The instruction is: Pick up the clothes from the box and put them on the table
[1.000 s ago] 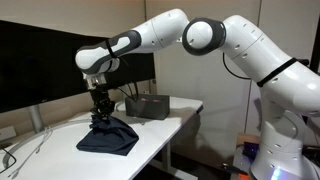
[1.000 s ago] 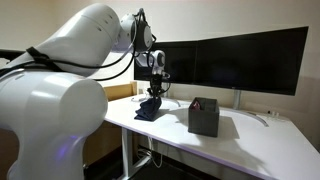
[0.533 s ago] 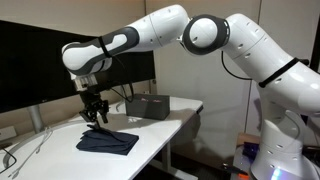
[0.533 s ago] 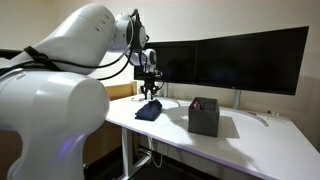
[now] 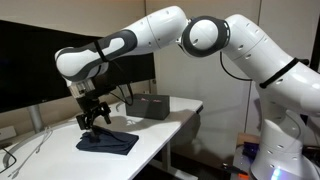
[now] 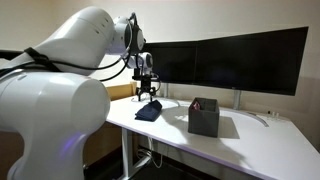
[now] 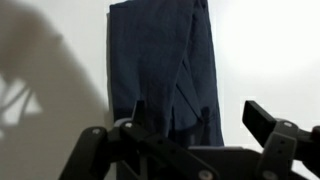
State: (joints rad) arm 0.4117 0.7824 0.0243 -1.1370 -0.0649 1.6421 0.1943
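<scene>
A dark blue folded cloth (image 5: 108, 142) (image 6: 148, 111) (image 7: 160, 70) lies flat on the white table (image 5: 150, 135) (image 6: 240, 135). My gripper (image 5: 92, 118) (image 6: 148, 93) (image 7: 192, 115) hangs open a little above it, with nothing between its fingers. In the wrist view the cloth fills the middle below the spread jaws. The dark grey box (image 5: 148, 105) (image 6: 204, 116) stands on the table apart from the cloth; something pink shows inside it.
Dark monitors (image 6: 240, 60) (image 5: 30, 60) stand along the table's back. Cables (image 5: 25, 150) lie near the table's end. The arm's white base (image 5: 285, 130) is beside the table.
The gripper opened and let go of the cloth as it moved sideways. The cloth dropped from a bunched heap to lying flat on the table.
</scene>
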